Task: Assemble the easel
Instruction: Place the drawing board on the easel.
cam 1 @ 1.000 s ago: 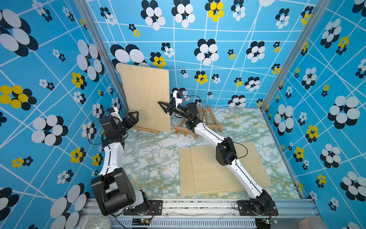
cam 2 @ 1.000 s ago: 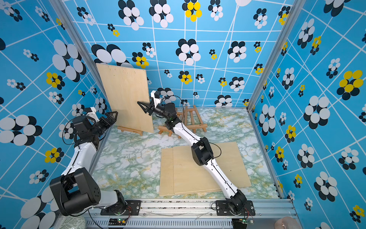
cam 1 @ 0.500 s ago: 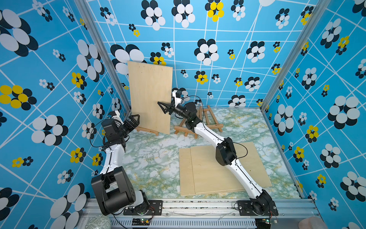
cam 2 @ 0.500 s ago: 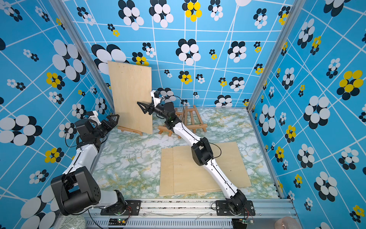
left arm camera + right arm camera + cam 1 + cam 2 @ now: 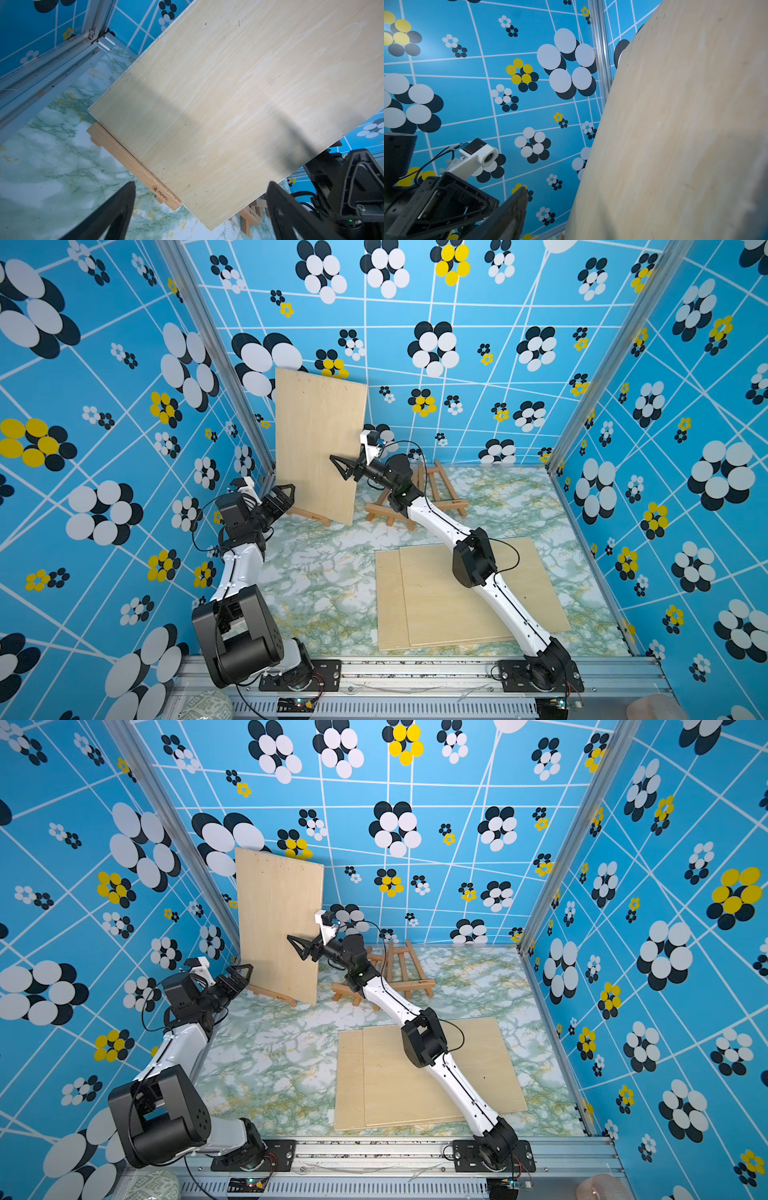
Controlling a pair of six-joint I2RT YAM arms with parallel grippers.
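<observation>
- The plywood board (image 5: 318, 443) stands on its lower edge on the ledge of the easel (image 5: 133, 164), in the back-left corner of the table (image 5: 324, 585). Its top leans back; what it rests against is hidden.
- The right gripper (image 5: 343, 467) is released. It sits at the board's right edge about mid-height, and the wrist view shows the visible finger (image 5: 512, 218) clear of the wood.
- The left gripper (image 5: 286, 497) is spread wide and empty, near the board's lower left edge and not touching it.
- Expect the board to be light, thin and stiff, with smooth faces that may slip (a wide panel also twists easily in a narrow pinch).
- Take hold across the thickness at a side edge, near mid-height.
- Watch the corner post (image 5: 220, 360), just beside the board's left edge.
- To the right, a second easel (image 5: 436, 489) stands near, partly behind the right arm.
- The best open room is the table in front; two flat boards (image 5: 428, 601) lie overlapping, toward the front right.
</observation>
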